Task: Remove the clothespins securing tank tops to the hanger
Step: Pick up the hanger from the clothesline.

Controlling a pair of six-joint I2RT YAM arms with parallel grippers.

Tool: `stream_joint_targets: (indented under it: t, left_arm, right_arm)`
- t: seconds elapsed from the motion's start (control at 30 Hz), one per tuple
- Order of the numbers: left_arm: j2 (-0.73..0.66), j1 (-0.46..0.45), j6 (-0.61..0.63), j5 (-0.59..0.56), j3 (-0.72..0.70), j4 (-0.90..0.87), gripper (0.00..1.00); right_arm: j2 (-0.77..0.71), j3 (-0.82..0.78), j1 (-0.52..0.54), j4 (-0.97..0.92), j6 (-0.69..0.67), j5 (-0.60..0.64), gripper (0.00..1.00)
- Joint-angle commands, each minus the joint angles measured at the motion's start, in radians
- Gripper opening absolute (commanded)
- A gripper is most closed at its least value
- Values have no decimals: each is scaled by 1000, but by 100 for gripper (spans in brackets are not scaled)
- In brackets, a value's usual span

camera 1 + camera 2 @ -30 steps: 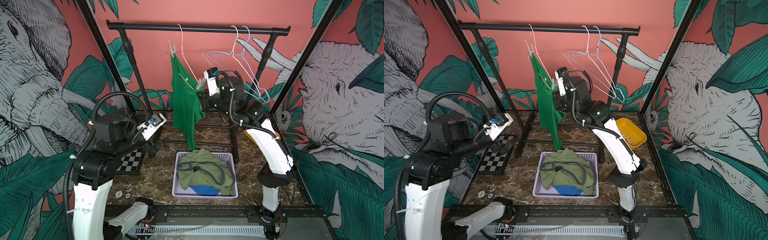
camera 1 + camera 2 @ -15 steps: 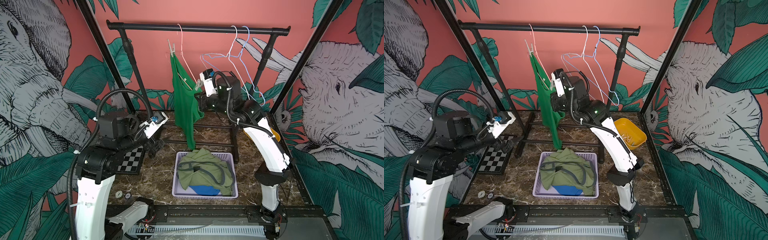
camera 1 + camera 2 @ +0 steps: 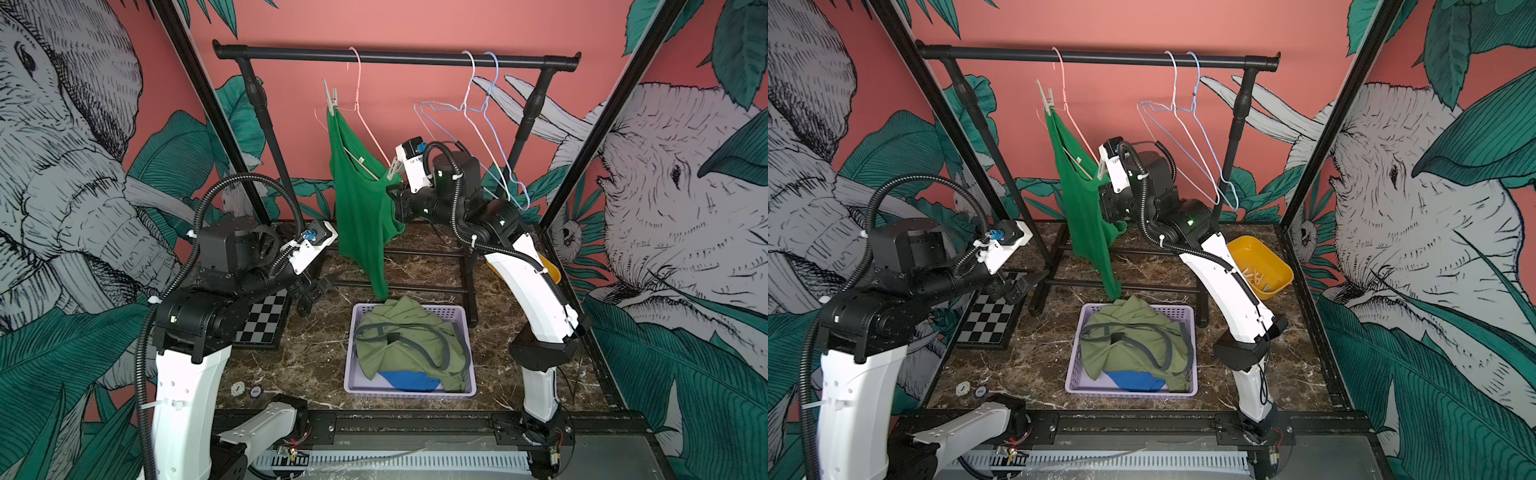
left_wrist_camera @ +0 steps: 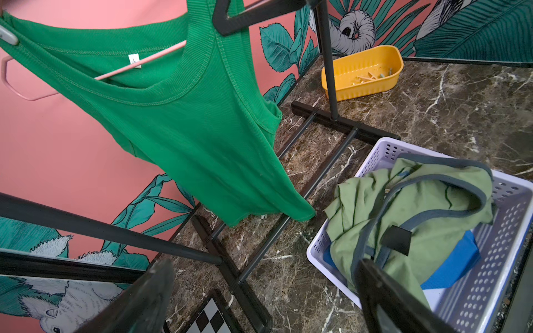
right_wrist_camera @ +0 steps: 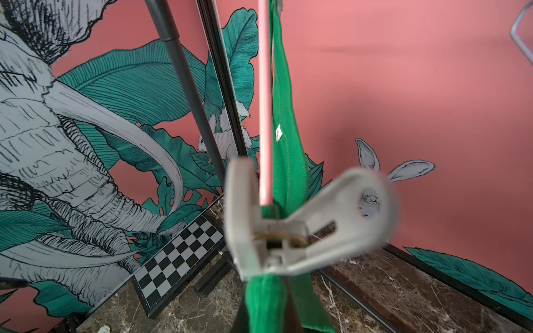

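**Item inspected:** pale grey plastic clothespin (image 5: 285,256), seated at the lower end of the tilted pink wire hanger (image 3: 358,83). In the right wrist view its two tail arms stand spread on either side of the hanger wire and the strap of the bright green ribbed tank top (image 3: 361,208). The right gripper (image 3: 392,189) is clamped on the strap just below this clothespin, jaws together. A second ago those jaws stood partly apart at the same spot and have since closed. The pin has not left the hanger.

**Second pin:** a white clothespin (image 3: 331,97) sits at the upper end of the hanger, pinning the other strap as before. The green top hangs down from the hanger, shifted to the left together with it.

**Below the hanger:** a lilac perforated plastic basket (image 3: 354,316) holds an olive tank top with grey trim (image 3: 407,336) lying over a blue tank top (image 3: 409,380), both as earlier.

**Beyond the hanger's lower end, on the floor:** a yellow plastic tub (image 3: 1262,253) with several loose clothespins (image 3: 1256,276) inside.

**Left arm:** the left gripper (image 4: 264,263) hangs low, well apart from the hanger on its upper-end side. Its fingers are wide apart and hold nothing, and its place has changed little.

**Support:** the hanger hooks over a black metal rail (image 3: 395,56).
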Motion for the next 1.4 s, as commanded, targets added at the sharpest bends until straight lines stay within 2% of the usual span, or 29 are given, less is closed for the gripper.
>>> stream_joint_targets:
  t: [0.0, 0.33, 0.53, 0.83, 1.03, 1.37]
  left_arm:
    - [-3, 4, -5, 14, 8, -9, 99]
    - [0, 5, -5, 4, 3, -8, 99]
    - [-4, 5, -3, -2, -4, -7, 99]
    - [1, 5, -3, -3, -7, -6, 99]
    - [7, 6, -2, -5, 6, -7, 99]
    - [21, 5, -7, -2, 30, -16, 99]
  right_arm:
    - [-17, -11, -4, 139, -34, -27, 0]
    - [-48, -74, -4, 357, -41, 18, 0]
    - [-47, -81, -4, 404, -40, 21, 0]
    - [-128, -233, -4, 569, -45, 51, 0]
    - [-159, -256, -4, 599, -57, 53, 0]
    - [-131, -159, -4, 575, -42, 32, 0]
